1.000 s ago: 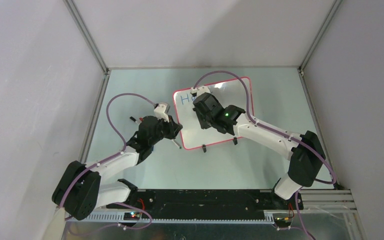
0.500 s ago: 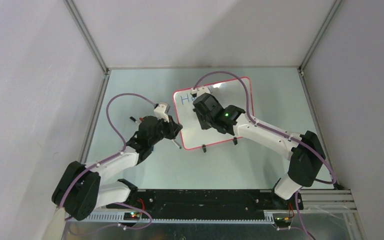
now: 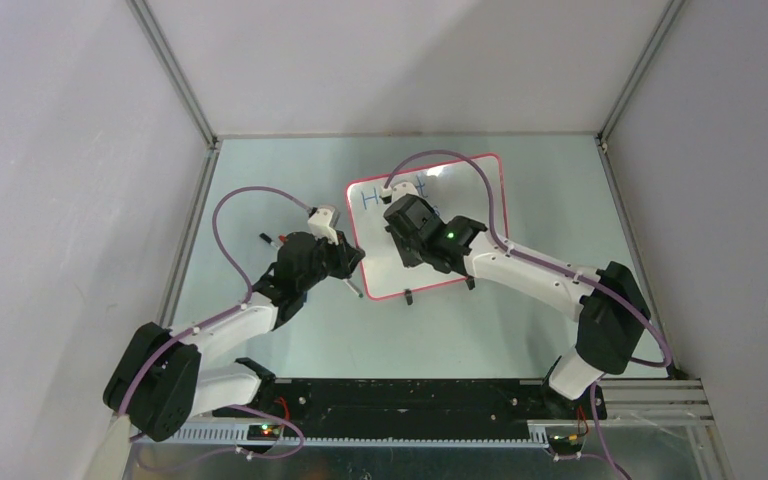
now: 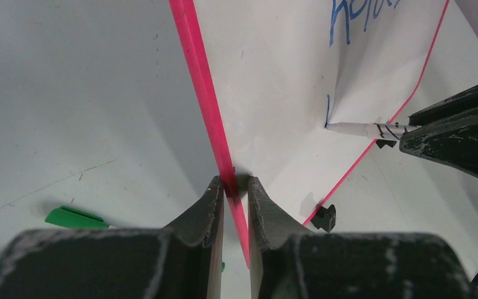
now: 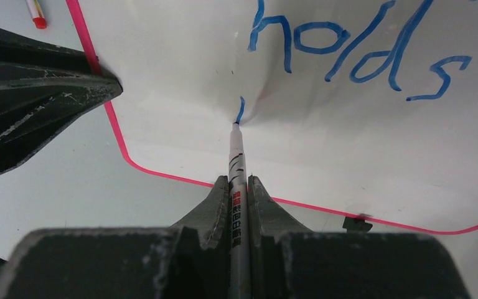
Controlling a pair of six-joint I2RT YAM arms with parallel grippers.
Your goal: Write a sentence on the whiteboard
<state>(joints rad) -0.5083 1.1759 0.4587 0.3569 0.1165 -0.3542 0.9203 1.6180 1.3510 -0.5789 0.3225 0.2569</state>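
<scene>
Pale green tabletop (image 3: 260,180), enclosed by plain grey-white walls, is seen from above with two robot arms reaching in from the near edge. Near the middle of it a small whiteboard (image 3: 375,260) with a thin red rounded frame is set, its surface glossy and white.

From the left wrist view, the left end effector (image 4: 235,193) is seen closed to a narrow gap, and the red frame at the whiteboard's left edge is pinched between its two black fingers. Two little black feet are seen at the whiteboard's near edge. A green pen (image 4: 74,218) is seen lying on the tabletop to the left of the fingers, apart from the whiteboard.

From the right wrist view, the right end effector (image 5: 239,187) is seen clamped tight on a slim white marker (image 5: 236,149), which is held pointing forward. The marker's tip is pressed against the whiteboard, and a short blue stroke is seen right at the tip. Above that stroke, part of the sentence (image 5: 355,56) is written in slanted blue letters, and the word "holds" can be read. A red-tipped pen (image 5: 35,14) is seen on the tabletop beyond the whiteboard's left edge.
</scene>
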